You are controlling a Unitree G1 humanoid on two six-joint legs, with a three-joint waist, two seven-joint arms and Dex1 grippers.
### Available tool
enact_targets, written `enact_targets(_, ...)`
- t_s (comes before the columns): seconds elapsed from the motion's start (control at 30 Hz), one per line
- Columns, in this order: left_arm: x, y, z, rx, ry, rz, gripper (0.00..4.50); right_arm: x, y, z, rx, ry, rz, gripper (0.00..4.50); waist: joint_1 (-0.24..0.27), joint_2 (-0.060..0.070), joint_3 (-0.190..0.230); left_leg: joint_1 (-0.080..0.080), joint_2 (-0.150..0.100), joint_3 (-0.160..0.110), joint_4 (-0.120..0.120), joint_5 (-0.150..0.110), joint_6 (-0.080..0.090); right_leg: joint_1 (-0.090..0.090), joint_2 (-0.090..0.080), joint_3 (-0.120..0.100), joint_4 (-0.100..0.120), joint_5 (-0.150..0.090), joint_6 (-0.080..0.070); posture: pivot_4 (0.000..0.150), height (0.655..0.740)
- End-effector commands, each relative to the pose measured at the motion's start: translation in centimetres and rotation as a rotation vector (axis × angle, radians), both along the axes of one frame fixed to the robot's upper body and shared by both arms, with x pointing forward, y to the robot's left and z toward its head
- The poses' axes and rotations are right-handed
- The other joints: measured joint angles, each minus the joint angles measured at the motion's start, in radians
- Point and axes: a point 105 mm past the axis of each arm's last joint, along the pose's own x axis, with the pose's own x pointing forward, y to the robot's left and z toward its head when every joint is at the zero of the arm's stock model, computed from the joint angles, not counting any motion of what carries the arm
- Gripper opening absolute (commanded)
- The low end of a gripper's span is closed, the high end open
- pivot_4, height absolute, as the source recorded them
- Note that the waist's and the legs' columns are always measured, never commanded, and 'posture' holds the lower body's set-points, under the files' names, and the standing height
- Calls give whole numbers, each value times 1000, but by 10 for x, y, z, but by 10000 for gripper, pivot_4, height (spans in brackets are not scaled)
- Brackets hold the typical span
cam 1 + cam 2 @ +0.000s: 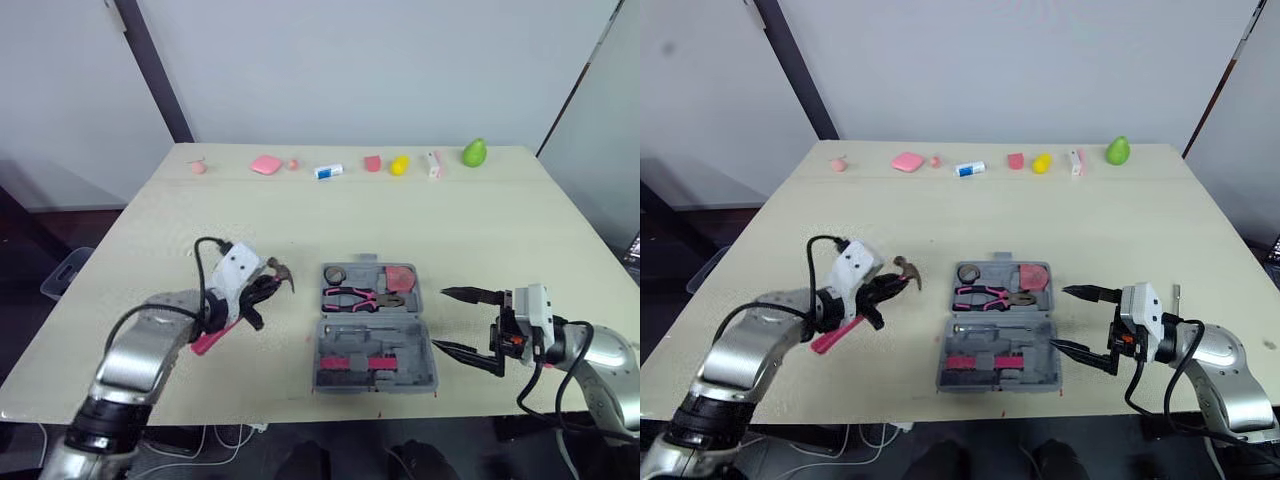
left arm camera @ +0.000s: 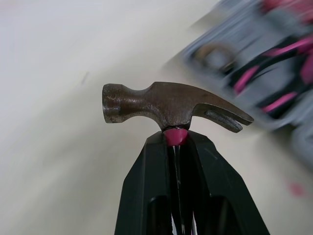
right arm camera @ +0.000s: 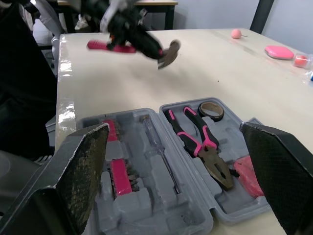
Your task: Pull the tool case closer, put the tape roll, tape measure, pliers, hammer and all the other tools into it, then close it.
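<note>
A beige, smooth-topped table (image 1: pixel 480 230) is seen with a grey moulded-plastic tool case (image 1: pixel 376 387) lying open near its front edge, both halves flat and their shaped recesses facing up. In the far half, pliers (image 1: pixel 362 297) with pink-and-black grips and dull metal jaws are laid across a recess. A dark, ring-shaped tape roll (image 1: pixel 334 274) is set at that half's left corner, and a pink rounded block (image 1: pixel 400 277) at its right corner. In the near half, a thin screwdriver (image 3: pixel 157 147) with a slim metal shaft is seated along the hinge side, and a pink bit strip (image 3: pixel 119 171) is fitted beside it.

The hammer (image 2: pixel 166 105) is held above the table, left of the case and apart from it. Its head is dark, worn steel with a round striking face and a split claw, and its handle is pink. The left tool (image 1: pixel 258 292) is pinched on the pink neck just under the head.

The right tool (image 1: pixel 441 320) is held just right of the case with its black fingers (image 3: pixel 88 169) spread wide around nothing; their inner pads are seen to be rough and grainy.

Along the far edge, a green rounded object (image 1: pixel 474 153), a yellow one (image 1: pixel 399 165) and a flat pink pad (image 1: pixel 265 165) are lined up, well apart from the case.
</note>
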Motion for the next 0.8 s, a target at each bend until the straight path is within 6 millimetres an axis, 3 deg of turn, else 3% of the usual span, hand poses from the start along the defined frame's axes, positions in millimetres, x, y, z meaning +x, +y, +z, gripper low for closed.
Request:
enact_targets(0.03,-5,-28,18,21,-32,-184,183,-4,-7,12,14,-51,-18,45000,0,0,0,-1,0,0,0,0,0,0,0,0,0,0,0,1500,7400)
enact_targets(0.23,-22,-73,18,90,22,-496,183,-11,-10,12,20,-46,-36,45000,-2,0,0,0,0,0,0,0,0,-1,2,0,1,0,0,1500,7400)
enact_targets(0.37,-21,-93,13,134,58,-620,183,-13,-17,11,9,-44,-63,45000,0,0,0,0,0,0,0,0,0,-1,2,0,1,0,0,1500,7400)
enact_targets(0.57,-18,-129,7,136,138,-737,183,-16,-24,8,-9,-35,-87,45000,3,0,1,-1,0,0,0,0,0,-1,3,1,1,0,0,1500,7400)
enact_targets(0.8,-19,-153,-22,257,178,-792,183,-18,-25,7,-4,-38,-116,45000,-4,0,0,0,0,0,0,0,0,-1,3,1,1,0,0,1500,7400)
